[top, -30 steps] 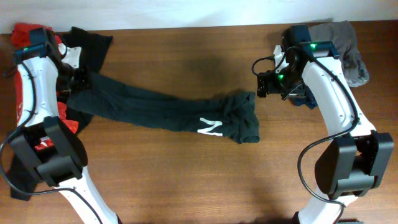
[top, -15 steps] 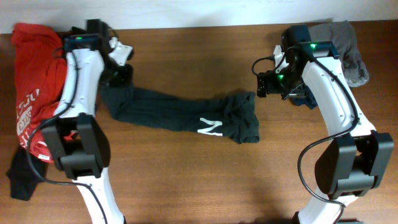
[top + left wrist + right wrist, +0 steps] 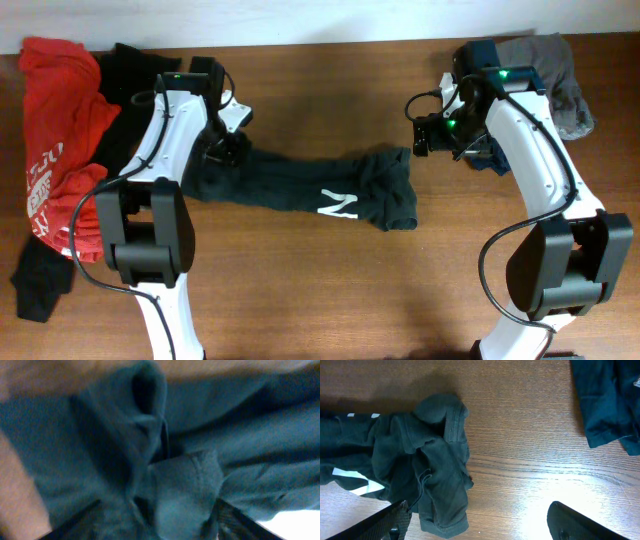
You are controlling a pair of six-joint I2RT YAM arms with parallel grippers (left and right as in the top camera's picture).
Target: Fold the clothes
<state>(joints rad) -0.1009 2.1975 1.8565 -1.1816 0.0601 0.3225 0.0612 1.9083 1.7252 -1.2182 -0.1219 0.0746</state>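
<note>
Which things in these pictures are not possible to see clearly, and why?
- Black T-shirt lettering: overhead, bunched folds hide most of it.
- Left gripper: left wrist view blurred, filled with cloth; open or shut unclear.
- Navy garment: right wrist view, cut off by frame edge.

Left wrist view blurred, all black T-shirt [image 3: 165,460]; overhead its left end hidden under left gripper [image 3: 224,150]; grey garment [image 3: 562,72] right of it partly under right arm.
</note>
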